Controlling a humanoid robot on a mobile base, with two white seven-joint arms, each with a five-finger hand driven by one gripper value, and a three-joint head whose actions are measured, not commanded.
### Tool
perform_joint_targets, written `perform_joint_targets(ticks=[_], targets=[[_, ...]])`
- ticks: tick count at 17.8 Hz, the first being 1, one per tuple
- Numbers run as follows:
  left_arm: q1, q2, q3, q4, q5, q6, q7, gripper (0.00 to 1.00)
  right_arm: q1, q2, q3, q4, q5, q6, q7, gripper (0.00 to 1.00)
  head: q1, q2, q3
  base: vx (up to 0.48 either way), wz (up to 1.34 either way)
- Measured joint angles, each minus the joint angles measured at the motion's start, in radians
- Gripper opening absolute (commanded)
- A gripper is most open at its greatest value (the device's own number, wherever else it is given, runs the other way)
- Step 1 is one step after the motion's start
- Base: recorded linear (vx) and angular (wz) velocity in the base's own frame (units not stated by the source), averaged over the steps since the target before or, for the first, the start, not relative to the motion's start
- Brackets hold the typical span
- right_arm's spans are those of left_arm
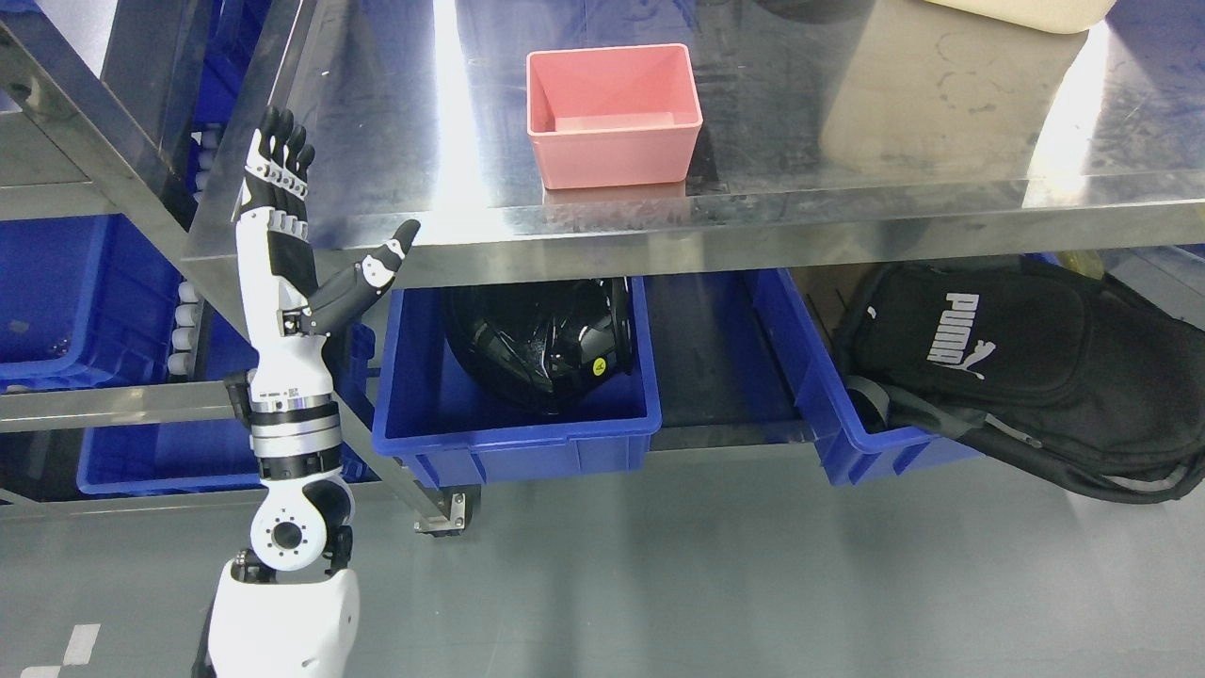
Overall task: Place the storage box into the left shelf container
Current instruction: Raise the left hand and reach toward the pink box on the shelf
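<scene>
Left of the pink storage box (614, 118), the left hand (292, 235) is held upright, fingers spread, holding nothing. The box, empty, is seen on the desk (847, 179); it is best approached from its left wall. Below it, a blue bin (513, 428) holds a black helmet (541, 344); right of that, a second bin (847, 433) holds a backpack (1017, 372).

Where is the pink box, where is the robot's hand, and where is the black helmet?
pink box (612, 141), head view, on its front wall.
left hand (282, 202), head view, on the palm, fingers spread and holding nothing.
black helmet (541, 344), head view, on its glossy shell inside the blue bin (513, 438).
</scene>
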Motion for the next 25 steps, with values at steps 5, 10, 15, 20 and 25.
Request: perform_joint_targets(ticks=[5, 10, 15, 20, 25], targets=[[-0.010, -0.001, 0.011, -0.001, 0.000, 0.000, -0.003, 1.00, 0.000, 0.000, 0.000, 0.000, 0.000, 0.000, 0.000, 1.00, 0.0000, 0.000, 0.000, 0.000, 0.00], [-0.100, -0.001, 0.022, 0.000, 0.000, 0.007, -0.176, 1.00, 0.000, 0.000, 0.000, 0.000, 0.000, 0.000, 0.000, 1.00, 0.0000, 0.000, 0.000, 0.000, 0.00], [-0.242, 0.062, 0.043, 0.011, 0.000, 0.114, -0.528, 1.00, 0.000, 0.000, 0.000, 0.000, 0.000, 0.000, 0.000, 1.00, 0.0000, 0.000, 0.000, 0.000, 0.00], [-0.449, 0.149, 0.002, 0.052, -0.014, 0.303, -0.725, 1.00, 0.000, 0.000, 0.000, 0.000, 0.000, 0.000, 0.000, 1.00, 0.0000, 0.000, 0.000, 0.000, 0.00], [-0.588, 0.190, -0.113, 0.092, -0.085, 0.434, -0.856, 0.98, 0.000, 0.000, 0.000, 0.000, 0.000, 0.000, 0.000, 1.00, 0.0000, 0.000, 0.000, 0.000, 0.00]])
